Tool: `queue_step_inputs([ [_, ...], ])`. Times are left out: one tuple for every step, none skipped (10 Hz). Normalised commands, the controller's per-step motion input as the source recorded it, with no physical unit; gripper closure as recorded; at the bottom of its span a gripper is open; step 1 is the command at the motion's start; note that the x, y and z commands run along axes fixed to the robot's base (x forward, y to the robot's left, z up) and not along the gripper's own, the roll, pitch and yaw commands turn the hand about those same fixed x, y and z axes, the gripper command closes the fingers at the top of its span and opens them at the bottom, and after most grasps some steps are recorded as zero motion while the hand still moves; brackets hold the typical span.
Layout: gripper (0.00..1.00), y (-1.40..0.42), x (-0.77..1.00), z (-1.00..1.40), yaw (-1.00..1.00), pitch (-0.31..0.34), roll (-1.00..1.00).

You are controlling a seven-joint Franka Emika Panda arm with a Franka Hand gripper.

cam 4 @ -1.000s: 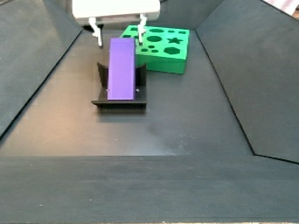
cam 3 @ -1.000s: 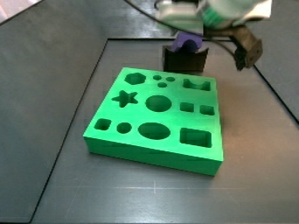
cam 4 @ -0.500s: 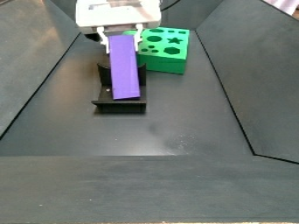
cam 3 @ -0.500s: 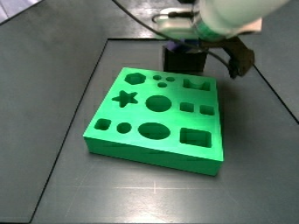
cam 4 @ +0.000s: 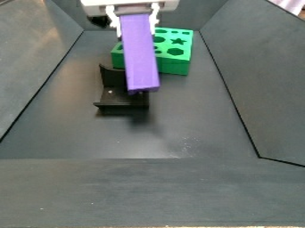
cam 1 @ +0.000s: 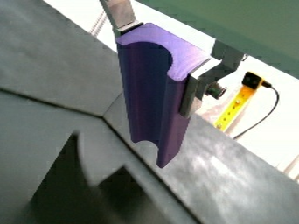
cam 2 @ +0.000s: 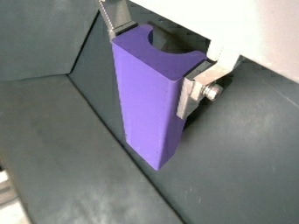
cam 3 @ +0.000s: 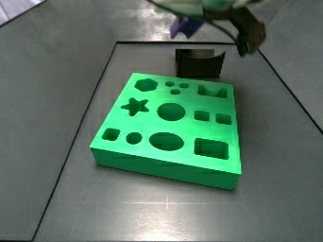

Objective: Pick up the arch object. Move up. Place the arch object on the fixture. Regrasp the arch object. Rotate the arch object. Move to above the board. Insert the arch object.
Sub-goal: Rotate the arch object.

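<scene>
White housing atop the gripper [cam 4: 135,12]; flat silver fingers [cam 2: 193,87] with a bolt; dark curved shell in a side view.

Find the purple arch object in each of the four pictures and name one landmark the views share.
Wrist view: arch object fills the centre, held between the gripper fingers.
Wrist view: centre again, clamped.
Side view: only a sliver at the top edge, above the fixture.
Side view: upper centre, lifted above the fixture.
Shared landmark: the gripper itself.
</scene>
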Motion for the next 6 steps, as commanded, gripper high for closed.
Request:
queue_step_inputs([
  [1.00, 0.21, -1.00, 0.74, -0.08, -0.133, -0.14],
  [1.00, 0.19, -1.00, 0.67, -0.10, -0.125, -0.14],
  [1.00, 0.17, -1.00, 0.61, -0.11, -0.116, -0.14],
  [1.00, 0.15, -1.00, 0.53, -0.12, -0.102, -0.14],
  [1.00, 0.13, -1.00, 0.45, -0.12, -0.087, -0.14],
  [1.00, 0.12, -1.00, 0.34, -0.12, -0.072, -0.14],
])
